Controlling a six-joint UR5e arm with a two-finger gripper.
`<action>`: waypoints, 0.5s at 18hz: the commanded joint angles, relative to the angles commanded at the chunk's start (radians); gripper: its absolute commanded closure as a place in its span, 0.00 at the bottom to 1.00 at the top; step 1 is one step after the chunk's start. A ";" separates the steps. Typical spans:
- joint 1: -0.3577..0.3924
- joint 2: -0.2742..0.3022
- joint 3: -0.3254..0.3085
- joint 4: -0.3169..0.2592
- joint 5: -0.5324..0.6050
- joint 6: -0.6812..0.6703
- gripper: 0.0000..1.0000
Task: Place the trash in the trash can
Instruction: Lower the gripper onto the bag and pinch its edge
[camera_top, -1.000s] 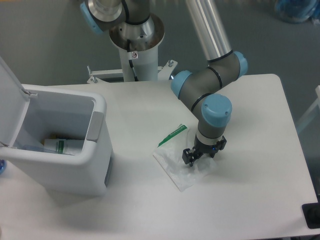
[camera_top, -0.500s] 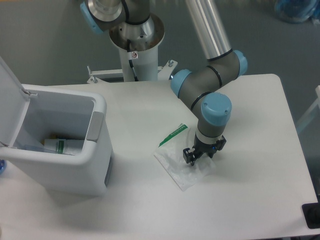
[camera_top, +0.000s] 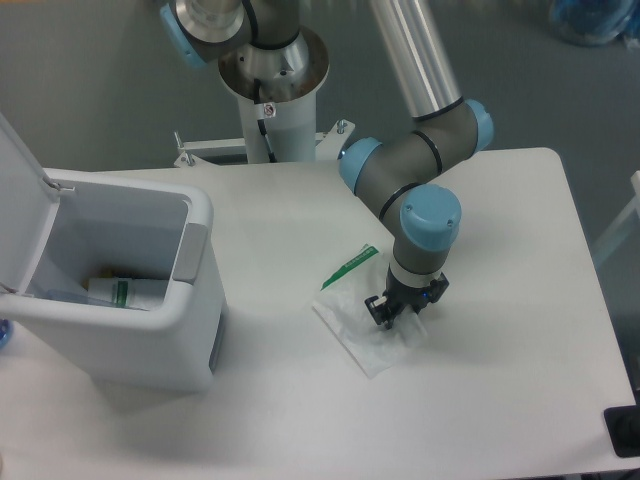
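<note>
While the trash can (camera_top: 120, 300) stands open at the bench's (camera_top: 500, 400) left with the bottle (camera_top: 125, 292) lying inside, the hand (camera_top: 392, 312) presses down onto the crinkled plastic bag (camera_top: 362, 335) mid-bench; whether its fingers are clamped on the bag cannot be told.

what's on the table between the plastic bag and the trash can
Nothing: in the fixed camera view, only bare white table separates the plastic bag from the trash can.
</note>
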 joint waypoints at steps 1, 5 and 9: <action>0.000 0.003 -0.002 -0.002 0.000 0.000 0.82; 0.002 0.047 -0.002 -0.012 -0.002 0.000 0.99; 0.003 0.104 0.002 -0.015 -0.023 -0.002 1.00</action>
